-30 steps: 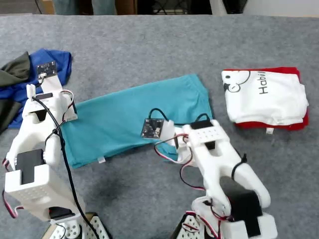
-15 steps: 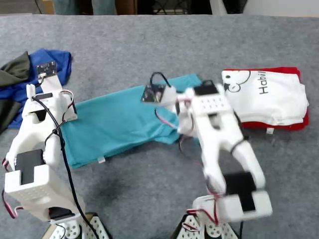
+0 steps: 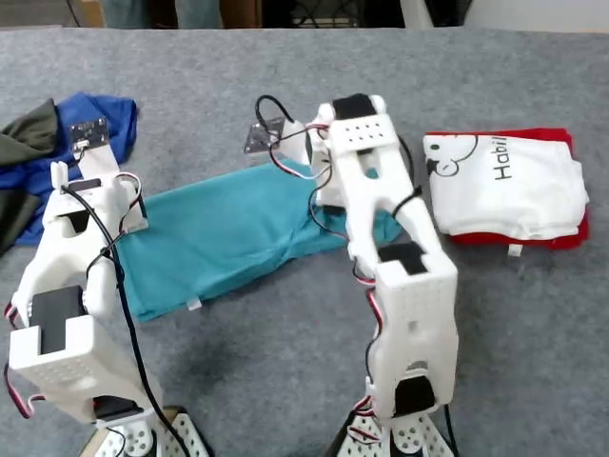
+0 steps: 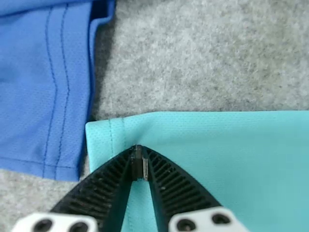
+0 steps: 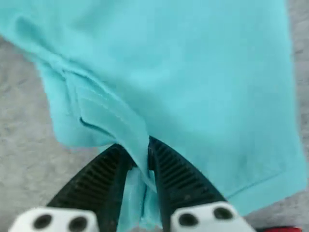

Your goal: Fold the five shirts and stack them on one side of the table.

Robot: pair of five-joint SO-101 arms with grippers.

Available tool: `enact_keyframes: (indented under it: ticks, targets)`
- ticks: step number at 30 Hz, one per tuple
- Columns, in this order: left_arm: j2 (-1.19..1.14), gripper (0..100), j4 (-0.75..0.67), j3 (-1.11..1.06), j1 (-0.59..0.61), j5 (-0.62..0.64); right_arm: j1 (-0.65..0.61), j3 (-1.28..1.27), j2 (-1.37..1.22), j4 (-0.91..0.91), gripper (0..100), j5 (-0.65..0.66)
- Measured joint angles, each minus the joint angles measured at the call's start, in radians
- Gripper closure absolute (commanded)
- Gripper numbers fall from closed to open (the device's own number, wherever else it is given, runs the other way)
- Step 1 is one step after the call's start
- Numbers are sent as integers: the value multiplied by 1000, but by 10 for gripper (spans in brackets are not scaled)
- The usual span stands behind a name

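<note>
A teal shirt (image 3: 228,233) lies stretched across the middle of the grey table. My left gripper (image 3: 128,208) is shut on its hem by the left corner (image 4: 139,162), next to a blue shirt (image 4: 43,82). My right gripper (image 5: 147,147) is shut on a bunched fold of the teal shirt (image 5: 193,72). In the high view the right gripper (image 3: 324,183) sits at the shirt's far right end, with the arm stretched out over the cloth. That end is pulled up and rumpled.
A blue shirt (image 3: 95,119) and a dark olive one (image 3: 24,133) lie crumpled at the far left. A folded white shirt (image 3: 504,176) rests on a folded red one (image 3: 561,233) at the right. Bare table (image 3: 238,362) lies in front of the teal shirt.
The right arm swung from the near side of the teal shirt to its far side, dragging the shirt's right end with it. The left arm stayed put.
</note>
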State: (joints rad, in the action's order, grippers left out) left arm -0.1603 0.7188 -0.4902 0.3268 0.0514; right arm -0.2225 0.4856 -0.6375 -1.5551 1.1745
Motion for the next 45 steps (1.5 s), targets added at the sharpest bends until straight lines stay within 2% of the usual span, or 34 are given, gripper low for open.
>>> enact_keyframes:
  ticks: [3,5,10,14,16,19,24,28,32,38,45]
  targets:
    - [0,971,-3,-2,2,0,0,83,-35,-26,681,0]
    - [0,971,-3,-2,2,0,0,132,-35,-71,671,0]
    - [0,971,-3,-2,2,0,0,249,-31,-189,743,-25]
    - [0,971,-3,-2,2,0,9,241,44,-201,901,-124]
    - [0,971,-3,-2,2,0,17,193,121,-201,992,-187]
    - [0,971,-3,-2,2,0,18,66,259,-201,933,-282]
    - [2,971,-3,-2,2,0,18,-221,466,-199,932,-466]
    - [2,971,-5,-3,2,0,32,-445,534,-155,932,-572]
    - [2,971,-5,-3,2,0,141,-574,582,-95,932,-591]
    - [2,971,-5,-3,2,0,362,-723,706,-163,929,-586]
    - [2,971,-5,-3,2,0,594,-1033,944,-167,931,-387]
